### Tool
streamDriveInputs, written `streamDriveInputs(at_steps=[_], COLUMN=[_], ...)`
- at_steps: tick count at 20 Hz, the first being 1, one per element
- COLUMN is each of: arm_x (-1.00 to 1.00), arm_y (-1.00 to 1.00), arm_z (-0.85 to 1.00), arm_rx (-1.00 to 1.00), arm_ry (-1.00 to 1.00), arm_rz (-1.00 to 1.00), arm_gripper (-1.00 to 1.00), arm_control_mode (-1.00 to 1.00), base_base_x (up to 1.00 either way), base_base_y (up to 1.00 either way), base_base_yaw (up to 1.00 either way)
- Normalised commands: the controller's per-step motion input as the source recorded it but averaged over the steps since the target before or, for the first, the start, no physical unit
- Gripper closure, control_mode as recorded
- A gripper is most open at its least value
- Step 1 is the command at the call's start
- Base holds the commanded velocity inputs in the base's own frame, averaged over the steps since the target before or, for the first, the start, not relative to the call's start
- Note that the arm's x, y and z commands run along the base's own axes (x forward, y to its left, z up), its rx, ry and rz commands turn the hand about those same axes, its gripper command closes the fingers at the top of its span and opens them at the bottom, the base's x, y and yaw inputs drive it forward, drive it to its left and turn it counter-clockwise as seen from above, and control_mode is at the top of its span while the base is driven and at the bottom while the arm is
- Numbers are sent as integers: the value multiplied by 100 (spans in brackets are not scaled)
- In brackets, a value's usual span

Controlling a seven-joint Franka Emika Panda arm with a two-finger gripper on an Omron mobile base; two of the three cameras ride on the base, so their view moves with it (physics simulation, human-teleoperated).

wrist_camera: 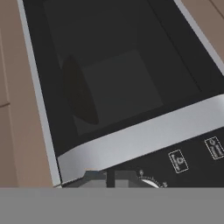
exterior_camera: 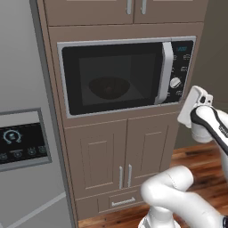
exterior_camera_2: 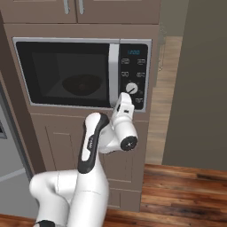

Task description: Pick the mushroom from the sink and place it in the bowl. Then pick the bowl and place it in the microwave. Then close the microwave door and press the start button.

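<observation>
Microwave [exterior_camera: 127, 75] built into tan cabinetry, door [exterior_camera: 113, 78] shut flush. Through the dark glass, bowl [exterior_camera: 109, 87] seen resting on the floor of the cavity, roughly centred; also visible in the right base view [exterior_camera_2: 82, 84] and, as a dim dark shape on its side, in the hand view [wrist_camera: 78, 89]. A small reddish speck inside the bowl, likely the mushroom [exterior_camera: 108, 88], too faint to make out for certain. Silver bar handle [exterior_camera: 166, 73] upright along the door's right edge, next to the black control panel [exterior_camera_2: 134, 75] with its lit display and white dial [exterior_camera_2: 131, 88]. Gripper [exterior_camera_2: 124, 103] raised just in front of the panel's lower part, near the dial; fingers hidden behind the hand, so spread or clenched could not be told. Grey fridge [exterior_camera: 22, 133] to the left.
</observation>
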Motion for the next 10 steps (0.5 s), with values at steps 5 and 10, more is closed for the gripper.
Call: streamDriveInputs(at_steps=[5,10], arm_x=[37,25], arm_y=[2,-2], arm_z=[-12,-14], arm_rx=[0,0], arm_ry=[0,-2], arm_rz=[-3,0], arm_gripper=[100,100], arm_control_mode=[-100,-100], base_base_x=[0,0], base_base_y=[0,0], base_base_yaw=[0,0])
